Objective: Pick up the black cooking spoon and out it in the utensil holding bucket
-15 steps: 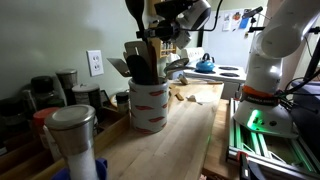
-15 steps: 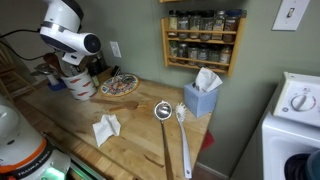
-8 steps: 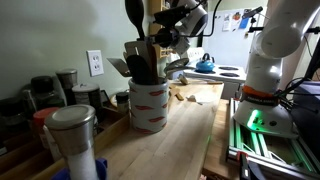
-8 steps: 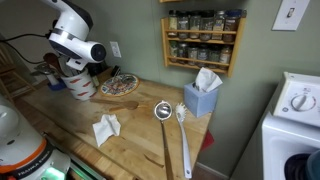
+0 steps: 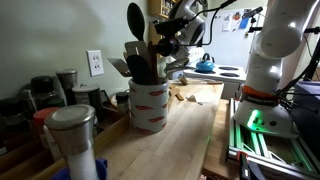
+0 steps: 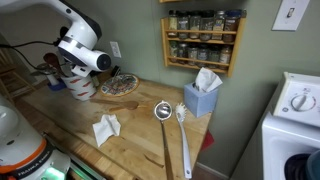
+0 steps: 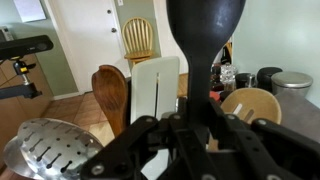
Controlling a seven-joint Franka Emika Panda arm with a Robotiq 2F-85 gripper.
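The gripper (image 7: 205,122) is clamped on the black spoon (image 7: 205,30), bowl end up, above the bucket (image 5: 148,108) on the left of the counter. The handle seems to dip among the crowded utensils. If it snags on the white spatula (image 7: 157,85) or wooden spoon (image 7: 110,95), it could tip out on release.
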